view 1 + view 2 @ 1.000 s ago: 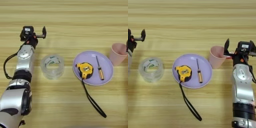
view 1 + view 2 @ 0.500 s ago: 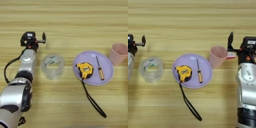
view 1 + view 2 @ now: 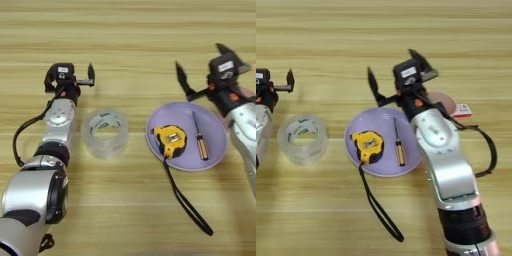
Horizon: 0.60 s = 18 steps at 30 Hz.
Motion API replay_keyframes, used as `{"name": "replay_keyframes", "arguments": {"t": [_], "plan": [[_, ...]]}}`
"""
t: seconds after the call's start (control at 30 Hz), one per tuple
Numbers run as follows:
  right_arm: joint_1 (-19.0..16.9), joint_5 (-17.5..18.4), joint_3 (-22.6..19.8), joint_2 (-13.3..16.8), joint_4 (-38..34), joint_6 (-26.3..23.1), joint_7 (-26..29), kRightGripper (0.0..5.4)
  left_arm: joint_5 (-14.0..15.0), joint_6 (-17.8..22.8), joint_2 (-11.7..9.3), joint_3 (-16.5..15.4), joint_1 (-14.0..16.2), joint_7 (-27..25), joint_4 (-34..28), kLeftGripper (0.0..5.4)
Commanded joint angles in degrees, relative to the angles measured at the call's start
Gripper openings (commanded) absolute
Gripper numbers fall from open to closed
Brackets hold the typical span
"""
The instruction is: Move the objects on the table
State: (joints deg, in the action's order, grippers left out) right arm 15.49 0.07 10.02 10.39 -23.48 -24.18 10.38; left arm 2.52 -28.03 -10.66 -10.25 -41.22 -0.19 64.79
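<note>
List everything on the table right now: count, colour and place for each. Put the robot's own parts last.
tape measure: one, yellow and black, on the left part of the plate; its black strap trails off the plate toward the near edge.
screwdriver: one, slim, dark shaft with an orange-brown handle, on the plate right of the tape measure.
plate: one, lilac, centre right of the table.
roll of tape: one, clear, standing on the table left of the plate.
cup: one, pink, right of the plate, mostly hidden behind the right arm.
table: one, light wood.
left hand: open, empty, beyond the roll of tape.
right hand: open, empty, over the plate's far edge.
</note>
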Motion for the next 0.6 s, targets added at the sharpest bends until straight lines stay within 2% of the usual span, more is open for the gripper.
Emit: {"name": "replay_keyframes", "arguments": {"t": [0.03,0.3,0.6], "plan": [[1.55,1.69,1.69,-2.17,3.99,-2.65,1.8,5.4,-0.54,-1.43,0.78,0.45,0.09,0.79,-1.24,5.38],[2.84,3.61,5.33,-4.31,7.99,-7.26,6.04,5.4,-0.76,-1.81,1.89,1.03,0.79,1.89,-2.43,5.38],[9.9,5.15,7.38,-6.91,12.8,-15.03,8.97,5.4,-0.78,-1.69,2.45,1.47,0.98,2.72,-2.96,5.38]]}}
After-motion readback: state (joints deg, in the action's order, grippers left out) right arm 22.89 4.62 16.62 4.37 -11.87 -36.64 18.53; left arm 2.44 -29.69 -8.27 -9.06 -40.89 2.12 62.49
